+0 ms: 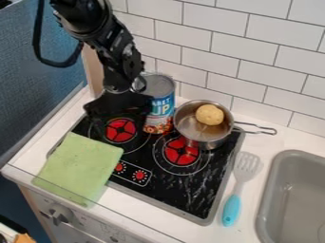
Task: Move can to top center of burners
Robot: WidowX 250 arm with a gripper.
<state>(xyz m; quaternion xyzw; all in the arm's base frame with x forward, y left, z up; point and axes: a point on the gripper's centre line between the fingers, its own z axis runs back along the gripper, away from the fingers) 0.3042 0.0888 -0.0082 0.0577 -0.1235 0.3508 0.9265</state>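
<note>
The gripper (119, 112) is hanging over the stove's (171, 195) back left; it is standing spread. Just beside it, the can (163, 103) is standing upright, near the pot (202, 138) that is holding a potato (209, 115). A cloth (79, 166) is overlapping the stove's left.

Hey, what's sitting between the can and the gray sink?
In the camera view, a metal pot holding a round, yellowish item stands beside the can; then comes a blue-handled spatula on the counter, near the sink.
</note>
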